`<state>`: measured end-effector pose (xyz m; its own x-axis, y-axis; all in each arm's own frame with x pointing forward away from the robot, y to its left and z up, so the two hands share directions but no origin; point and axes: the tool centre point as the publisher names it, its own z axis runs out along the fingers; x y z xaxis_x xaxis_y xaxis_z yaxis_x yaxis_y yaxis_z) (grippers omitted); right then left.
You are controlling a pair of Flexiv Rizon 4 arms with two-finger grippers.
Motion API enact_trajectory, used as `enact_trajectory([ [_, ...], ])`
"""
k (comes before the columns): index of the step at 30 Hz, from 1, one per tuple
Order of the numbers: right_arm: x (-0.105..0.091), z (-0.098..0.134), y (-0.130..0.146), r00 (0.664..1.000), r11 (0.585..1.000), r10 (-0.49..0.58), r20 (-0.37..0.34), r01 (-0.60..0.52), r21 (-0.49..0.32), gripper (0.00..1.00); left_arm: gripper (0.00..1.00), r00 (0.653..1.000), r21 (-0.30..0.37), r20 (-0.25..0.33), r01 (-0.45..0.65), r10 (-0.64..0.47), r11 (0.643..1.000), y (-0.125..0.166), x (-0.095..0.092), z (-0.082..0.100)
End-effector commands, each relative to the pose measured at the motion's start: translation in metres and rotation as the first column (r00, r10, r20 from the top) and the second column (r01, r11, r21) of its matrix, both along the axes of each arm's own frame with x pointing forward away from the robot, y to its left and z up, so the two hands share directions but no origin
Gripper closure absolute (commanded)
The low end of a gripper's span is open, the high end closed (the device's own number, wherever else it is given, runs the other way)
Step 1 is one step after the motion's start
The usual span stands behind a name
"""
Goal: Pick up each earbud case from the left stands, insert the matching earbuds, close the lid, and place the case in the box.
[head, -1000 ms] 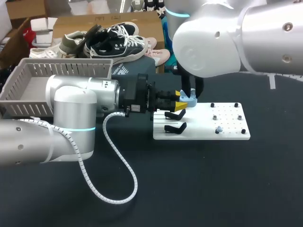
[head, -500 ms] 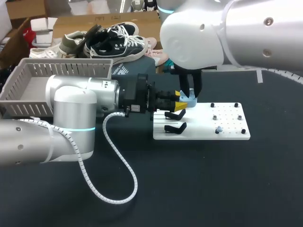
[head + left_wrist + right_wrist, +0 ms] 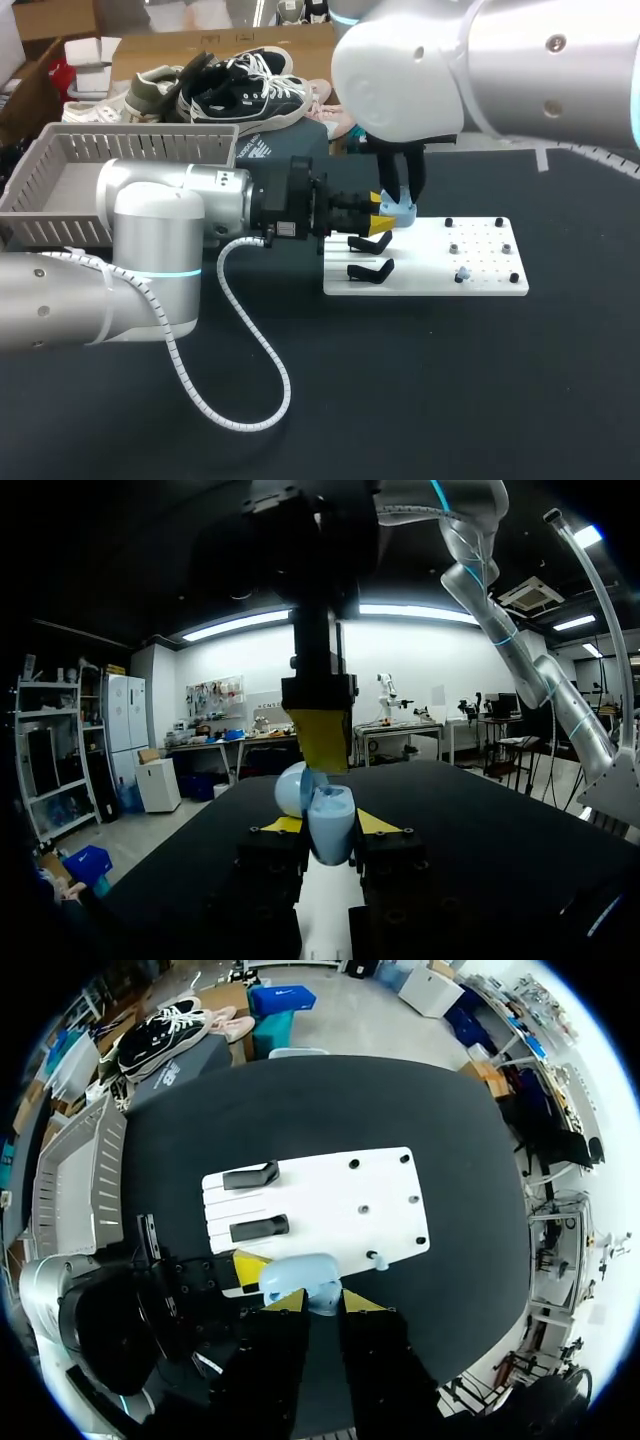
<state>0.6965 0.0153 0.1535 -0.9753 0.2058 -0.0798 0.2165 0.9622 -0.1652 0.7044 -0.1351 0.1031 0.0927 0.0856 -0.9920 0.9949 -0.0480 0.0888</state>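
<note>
your left hand (image 3: 329, 825) pinching the open light blue earbud case (image 3: 331, 832) between its yellow tips, your right hand (image 3: 322, 1302) right above the case, grip cannot be told, black stands (image 3: 368, 268) on the white board (image 3: 485, 285) just beside, grey box (image 3: 40, 195) well apart

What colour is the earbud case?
The earbud case is light blue, clearest in the left wrist view.

Two robot arms, one from the left (image 3: 150, 240) and one from the right (image 3: 480, 70), meet over a dark desk (image 3: 450, 400) holding one white board (image 3: 480, 290), two black stands (image 3: 370, 243) (image 3: 369, 269), one light-blue earbud case (image 3: 401, 212), one small pale-blue piece (image 3: 462, 272) and one grey slatted box (image 3: 60, 200).
</note>
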Motion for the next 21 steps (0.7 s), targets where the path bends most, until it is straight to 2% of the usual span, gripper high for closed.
enact_trajectory([
  [1,-0.0029,0.0034,-0.0015,1.0,1.0,-0.002,0.012,0.002,0.002,1.0,1.0,1.0,0.0,0.002,-0.005,0.005,1.0,-0.0004,-0.002,0.0002],
  [21,-0.0077,0.0001,-0.0023,1.0,1.0,0.003,0.007,-0.003,-0.001,1.0,1.0,1.0,0.0,0.002,-0.005,0.005,1.0,-0.0004,-0.002,0.0002],
])
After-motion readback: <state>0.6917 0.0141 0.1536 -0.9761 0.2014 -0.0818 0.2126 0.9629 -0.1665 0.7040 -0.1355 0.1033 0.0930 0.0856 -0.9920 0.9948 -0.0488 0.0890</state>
